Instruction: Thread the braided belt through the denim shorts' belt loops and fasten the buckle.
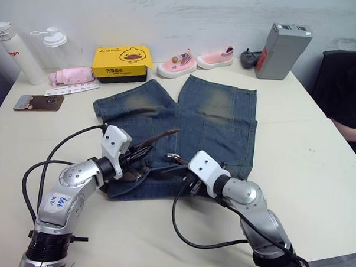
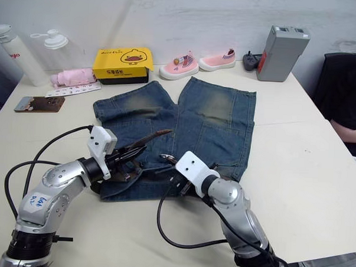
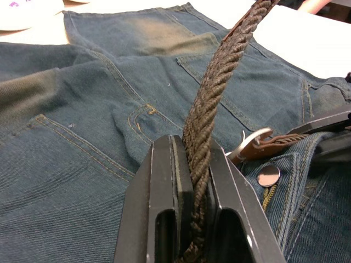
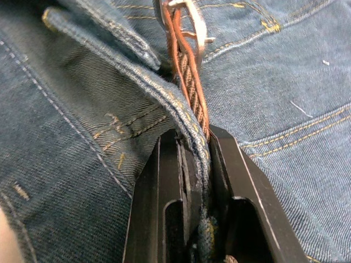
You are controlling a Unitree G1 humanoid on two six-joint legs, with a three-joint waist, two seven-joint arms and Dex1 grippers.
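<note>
Fastening stage, by the look of it: the belt (image 3: 211,104) is already lying along the waistband of the shorts (image 1: 214,120) and both arms are working at the front closure. The left gripper (image 1: 131,161) is clamped shut on the braided strap, which rises out from between its fingers (image 3: 170,186) and ends in a free leather tip (image 1: 169,132) pointing up and away over the left leg. The right gripper (image 1: 188,180) is pinched closed on the waistband edge together with the buckle end of the belt; the denim fold and the braid both run down into the jaws in the right wrist view. The buckle (image 3: 251,141) sits just beside the metal shorts button (image 3: 269,175), between the two grippers, with its frame open and nothing through it yet. How many belt loops are actually threaded cannot be told from here, since the waistband is bunched under the arms. Next move likely calls for the left arm to bring the free tip down and across to the buckle while the right holds that end steady, then feed the tip through the frame. The braid looks floppy and the tip is well past the grip point, so aiming it will probably be imprecise. Shorts lie flat on the table (image 1: 319,157), waistband nearest the robot, legs pointing away.
</note>
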